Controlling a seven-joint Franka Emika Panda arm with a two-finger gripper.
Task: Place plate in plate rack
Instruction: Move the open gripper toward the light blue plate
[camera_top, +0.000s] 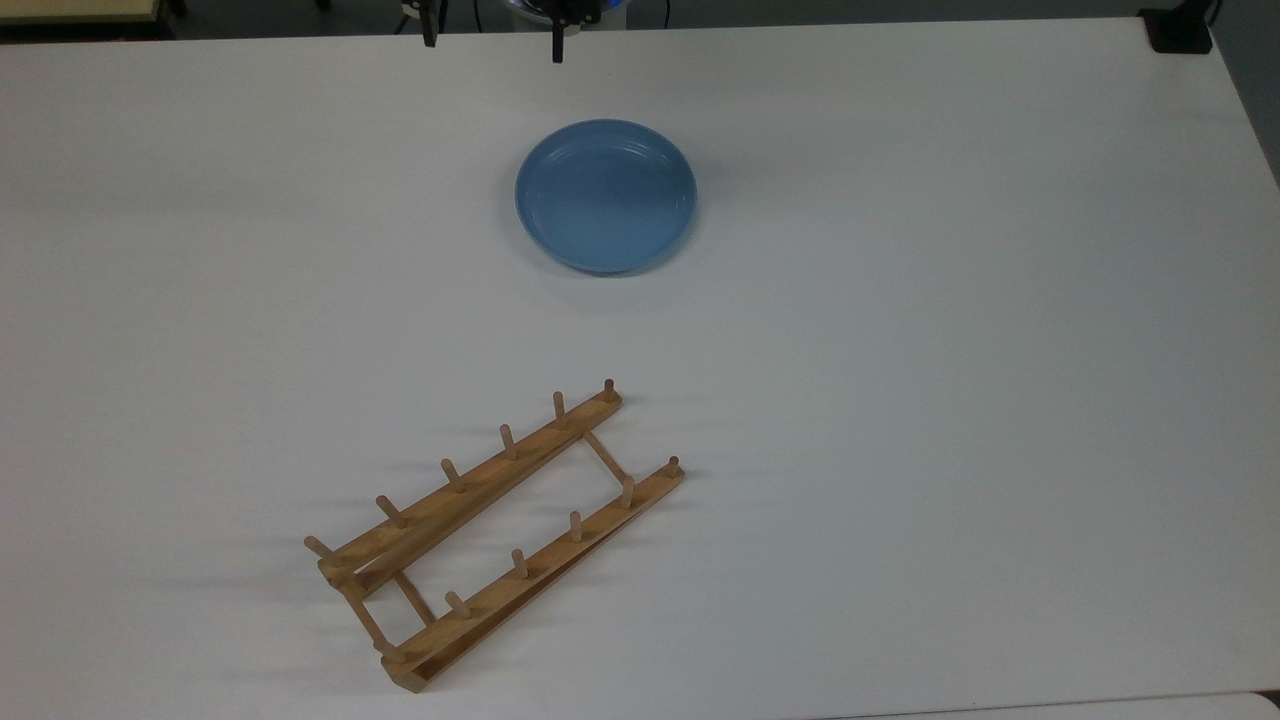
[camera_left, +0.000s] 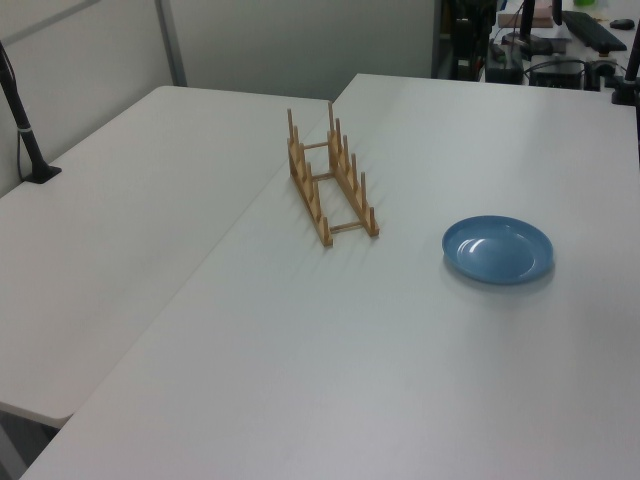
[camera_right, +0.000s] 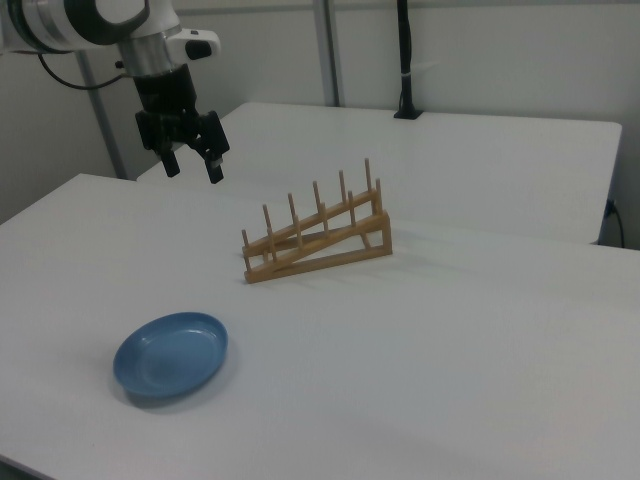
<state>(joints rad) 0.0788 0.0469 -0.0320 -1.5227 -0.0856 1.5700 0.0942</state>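
The light-blue plate (camera_top: 605, 197) lies flat on the white table (camera_top: 950, 400), in the upper middle of the top view; it also shows as the plate (camera_left: 498, 249) and the plate (camera_right: 170, 356). The wooden plate rack (camera_top: 495, 530) stands apart from it, slanted across the lower left of the top view, with nothing between its pegs. The same rack (camera_left: 330, 185) and rack (camera_right: 315, 240) shows from both sides. My gripper (camera_right: 192, 168) hangs open and empty well above the table, off beyond the plate. In the top view the gripper (camera_top: 493, 40) sits at the upper edge.
A black post (camera_right: 405, 60) is clamped to the neighbouring white table, also seen as the post (camera_left: 25, 130). A black block (camera_top: 1180, 30) sits at the table's far right corner in the top view. A seam (camera_left: 230, 235) separates the two tables.
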